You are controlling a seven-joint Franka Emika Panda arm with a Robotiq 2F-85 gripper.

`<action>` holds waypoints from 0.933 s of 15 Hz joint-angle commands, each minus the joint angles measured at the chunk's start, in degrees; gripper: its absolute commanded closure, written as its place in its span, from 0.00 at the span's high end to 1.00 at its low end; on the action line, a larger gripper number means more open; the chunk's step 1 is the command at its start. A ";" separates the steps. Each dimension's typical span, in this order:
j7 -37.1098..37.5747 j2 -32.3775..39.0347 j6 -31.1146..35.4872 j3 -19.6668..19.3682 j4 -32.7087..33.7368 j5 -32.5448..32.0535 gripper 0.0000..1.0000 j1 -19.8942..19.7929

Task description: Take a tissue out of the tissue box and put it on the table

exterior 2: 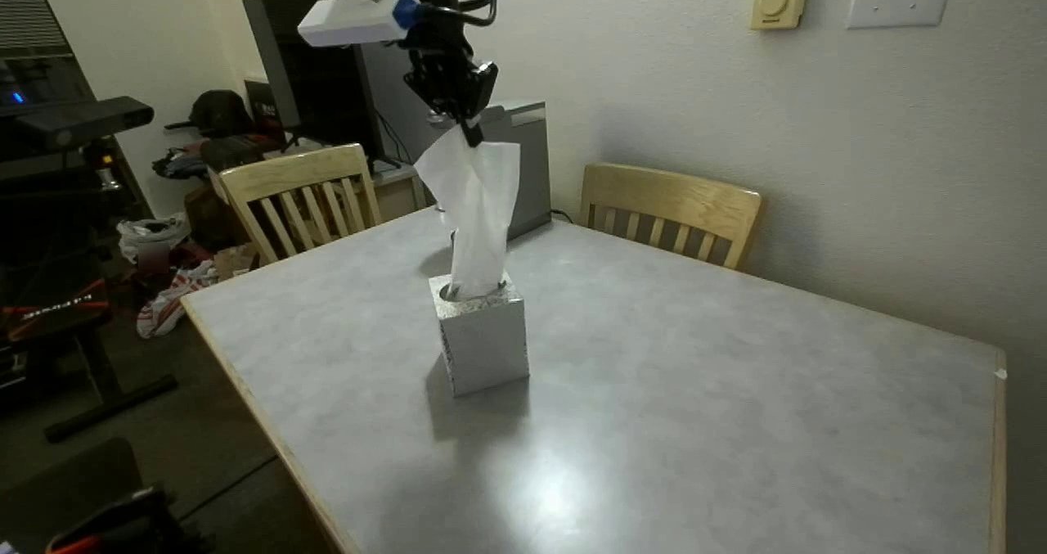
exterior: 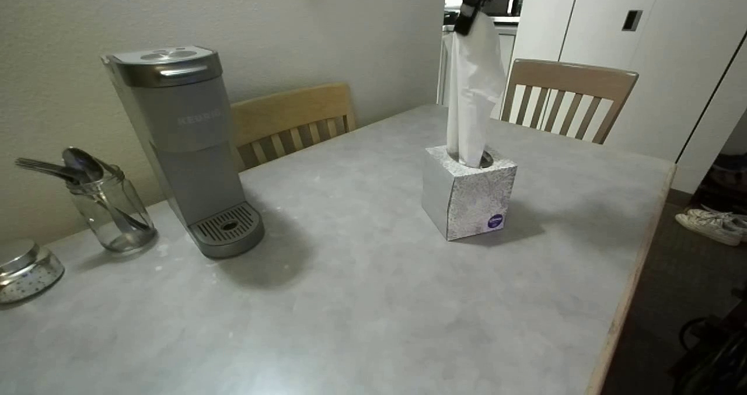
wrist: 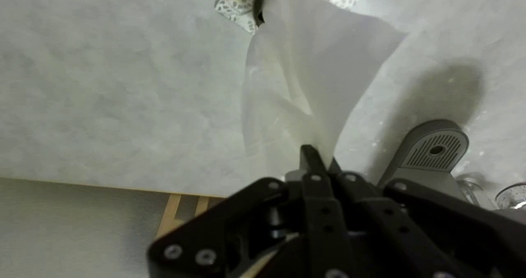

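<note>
One white tissue [exterior 2: 481, 218] stretches upright between a tissue box [exterior: 481, 205] and a black robotic tool [wrist: 322, 157], its lower end down in the hole on top of the box. The tool's fingers are pressed together on the tissue, gripping it near its upper end, and its top edges [exterior 2: 505, 161] flare to either side of the grip in an exterior view. The box, mottled gray and white with a purple mark on one face, sits upright on a gray counter [exterior: 362, 307], below the tool. Well apart from it, a gray coffee maker [exterior: 198, 150] lettered "KEURIG" occupies the counter near the wall [exterior: 391, 45]; just beside it, a glass jar [exterior: 108, 229] holds a spoon [exterior: 81, 163] and other utensils [exterior: 46, 168]. Near the jar, a low container [exterior: 29, 275] with a silvery lid is partly cut from view. A light wooden chair [exterior 2: 675, 202] appears between counter and wall in both exterior views, while a browner chair [exterior: 572, 80] stands before white door panels [exterior: 688, 91]. Pale shoes [exterior: 715, 226] lie on the dark floor [exterior: 653, 301] past the counter's edge.
</note>
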 commanded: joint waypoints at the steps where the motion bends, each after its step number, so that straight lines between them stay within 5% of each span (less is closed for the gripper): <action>1: -0.85 -0.80 -1.58 -1.28 2.21 -3.57 0.00 -0.59; 14: 0.77 -0.81 -2.38 -7.00 4.64 -12.90 0.00 -4.91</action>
